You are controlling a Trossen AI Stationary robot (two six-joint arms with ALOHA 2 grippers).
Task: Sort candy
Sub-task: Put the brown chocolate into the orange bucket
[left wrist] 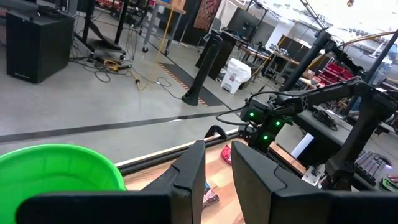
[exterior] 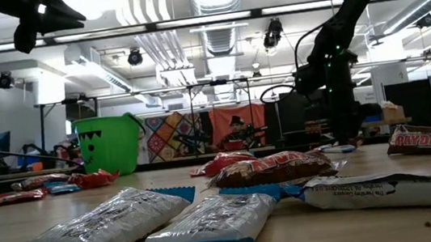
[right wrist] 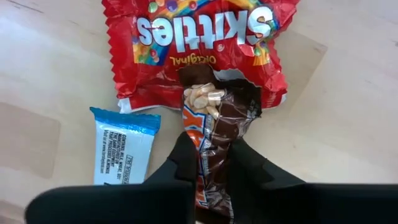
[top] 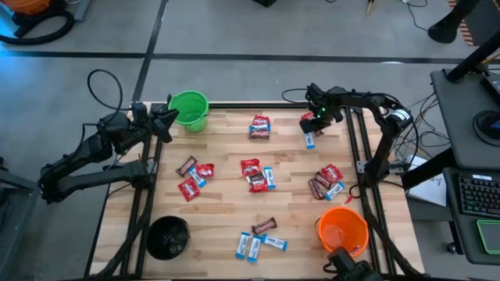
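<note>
1. Your right claw (right wrist: 211, 165) is clamping a brown bar (right wrist: 214, 134) between its two fingers, low over the far right part of the surface (top: 226, 195). The bar's long axis is running straight out ahead of the claw, in line with the fingers, so you are holding it across its narrow width.
2. Touching that bar, its free end is overlapping a red packet (right wrist: 199, 46); a blue-and-white packet (right wrist: 124, 149) is lying just beside the left finger, apart from the grip. Judging by this, a straight lift is carrying some risk of dragging the red packet along.
3. Your left claw (left wrist: 217, 168) is hovering with its fingers narrowly parted and nothing between them, at the green bucket (top: 189, 109) on the far left corner. It is well apart from the bar, so the right arm is the one doing this pick.
4. The rest of the candy is lying scattered over the wooden surface: a cluster in the middle (top: 256, 176), one towards the left (top: 194, 178), one by the right edge (top: 328, 181), and one at the near edge (top: 256, 240).
5. The orange bucket (top: 342, 230) is standing at the near right corner, closest to your right arm; the black bucket (top: 168, 236) is at the near left.
6. Beyond the surface, an open workshop with grey floor, cables and stands is showing.
</note>
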